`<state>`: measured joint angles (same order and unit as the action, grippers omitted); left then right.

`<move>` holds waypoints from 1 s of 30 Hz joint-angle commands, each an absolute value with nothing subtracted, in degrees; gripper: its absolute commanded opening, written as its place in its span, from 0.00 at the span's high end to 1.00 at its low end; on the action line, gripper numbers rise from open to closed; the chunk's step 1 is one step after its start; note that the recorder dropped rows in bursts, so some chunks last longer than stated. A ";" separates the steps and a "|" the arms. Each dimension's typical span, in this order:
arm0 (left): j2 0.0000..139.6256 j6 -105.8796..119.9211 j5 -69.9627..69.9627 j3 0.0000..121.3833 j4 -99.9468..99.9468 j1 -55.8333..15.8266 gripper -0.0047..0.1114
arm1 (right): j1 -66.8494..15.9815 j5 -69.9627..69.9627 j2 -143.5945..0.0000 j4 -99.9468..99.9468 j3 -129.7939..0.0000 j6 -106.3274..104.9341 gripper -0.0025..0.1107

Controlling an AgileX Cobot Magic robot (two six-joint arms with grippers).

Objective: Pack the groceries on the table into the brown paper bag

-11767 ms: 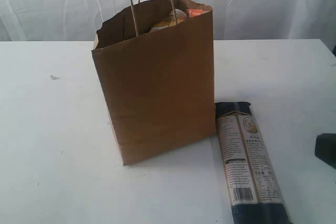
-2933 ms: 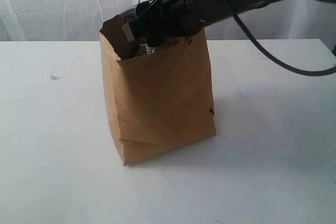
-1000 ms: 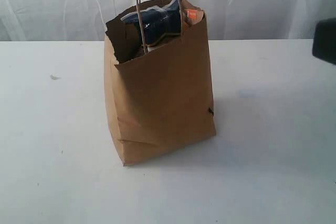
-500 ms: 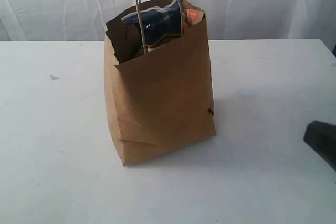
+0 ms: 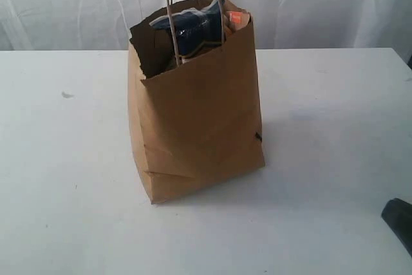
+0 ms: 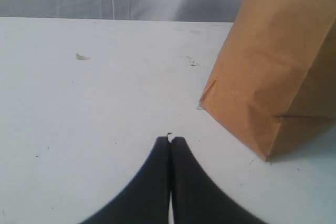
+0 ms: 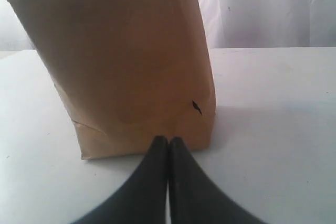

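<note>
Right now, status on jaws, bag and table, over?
Left jaws shut, empty; right jaws shut, empty. Long dark pasta pack in tall brown paper bag, top poking out. No groceries seen on white tabletop; nothing blocking.

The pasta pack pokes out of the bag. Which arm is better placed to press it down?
Probably right: the right pincer, shut, faces the bag squarely; the left pincer points past its corner.
</note>
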<state>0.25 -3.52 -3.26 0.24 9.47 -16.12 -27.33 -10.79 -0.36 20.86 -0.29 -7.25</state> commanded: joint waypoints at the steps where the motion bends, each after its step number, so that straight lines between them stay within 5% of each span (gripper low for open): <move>1: 0.00 -3.68 -3.08 0.00 9.68 -16.00 0.96 | -26.90 -10.35 0.00 10.46 0.00 2.50 0.98; 30: 0.00 -3.68 -3.08 0.00 9.68 -16.00 0.96 | -26.90 -10.48 0.00 4.22 0.00 7.71 0.98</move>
